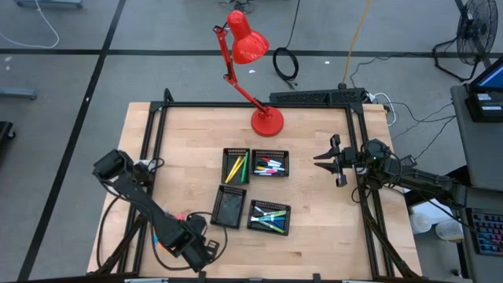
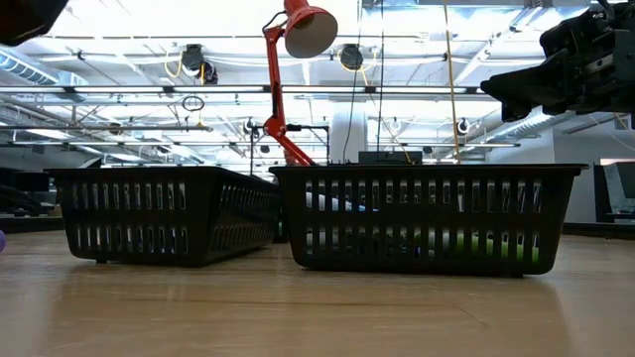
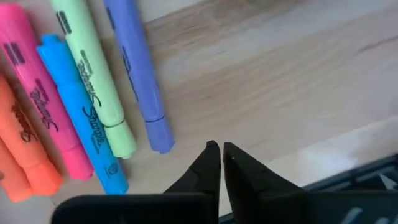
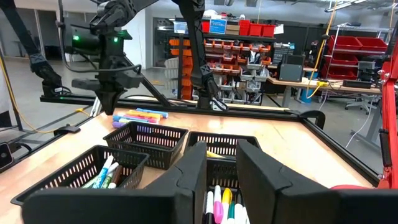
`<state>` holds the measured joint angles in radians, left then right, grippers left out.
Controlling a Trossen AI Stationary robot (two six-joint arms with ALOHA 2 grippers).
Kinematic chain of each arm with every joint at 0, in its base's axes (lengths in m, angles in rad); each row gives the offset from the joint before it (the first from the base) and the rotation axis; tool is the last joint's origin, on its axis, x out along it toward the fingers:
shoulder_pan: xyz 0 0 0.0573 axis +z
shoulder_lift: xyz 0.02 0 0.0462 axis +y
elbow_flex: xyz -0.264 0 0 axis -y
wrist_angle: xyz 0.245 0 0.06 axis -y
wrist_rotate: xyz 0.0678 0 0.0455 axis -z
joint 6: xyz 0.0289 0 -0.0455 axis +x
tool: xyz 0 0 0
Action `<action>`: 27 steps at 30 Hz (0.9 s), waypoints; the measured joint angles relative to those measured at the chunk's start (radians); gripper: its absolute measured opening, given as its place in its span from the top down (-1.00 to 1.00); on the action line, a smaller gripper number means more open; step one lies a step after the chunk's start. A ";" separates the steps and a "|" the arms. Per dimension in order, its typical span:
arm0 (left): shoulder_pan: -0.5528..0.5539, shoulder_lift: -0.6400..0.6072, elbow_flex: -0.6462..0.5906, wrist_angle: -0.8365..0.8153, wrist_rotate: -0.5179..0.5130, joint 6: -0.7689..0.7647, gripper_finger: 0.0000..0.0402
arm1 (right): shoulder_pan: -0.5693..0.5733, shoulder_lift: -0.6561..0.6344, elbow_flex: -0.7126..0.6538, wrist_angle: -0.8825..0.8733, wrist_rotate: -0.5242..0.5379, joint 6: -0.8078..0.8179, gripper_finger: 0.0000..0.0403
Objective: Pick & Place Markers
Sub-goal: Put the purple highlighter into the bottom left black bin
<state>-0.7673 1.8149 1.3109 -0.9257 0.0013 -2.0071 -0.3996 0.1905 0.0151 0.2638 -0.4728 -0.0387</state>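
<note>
Several highlighters lie side by side on the wood at the table's near left: orange (image 3: 12, 162), pink (image 3: 40, 106), blue (image 3: 81, 118), light green (image 3: 93, 74) and purple (image 3: 137, 74). They show as a small cluster (image 1: 179, 218) in the high view. My left gripper (image 3: 221, 148) is shut just beside the purple one's cap end and holds nothing. More markers lie in three black mesh trays: yellow and green (image 1: 236, 166), white-bodied (image 1: 269, 164), blue-green (image 1: 269, 218). The fourth tray (image 1: 229, 207) looks empty. My right gripper (image 1: 321, 159) is open in the air right of the trays.
A red desk lamp (image 1: 266, 120) stands on the far middle of the table, its head (image 1: 247, 43) reaching beyond the far edge. A black frame (image 1: 251, 104) runs round the table. Bare wood lies between the trays and the right gripper, and along the near edge.
</note>
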 joint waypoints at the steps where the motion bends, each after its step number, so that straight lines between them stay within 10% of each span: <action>1: -0.003 0.006 0.000 0.000 0.000 -0.013 0.86 | 0.000 0.000 0.000 0.000 0.000 0.000 0.62; 27: 0.008 0.016 -0.044 -0.127 -0.106 -0.166 0.23 | 0.000 0.000 0.000 0.000 0.000 0.000 0.62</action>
<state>-0.7594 1.8313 1.2670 -1.0523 -0.1046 -2.1733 -0.3992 0.1905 0.0151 0.2641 -0.4728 -0.0387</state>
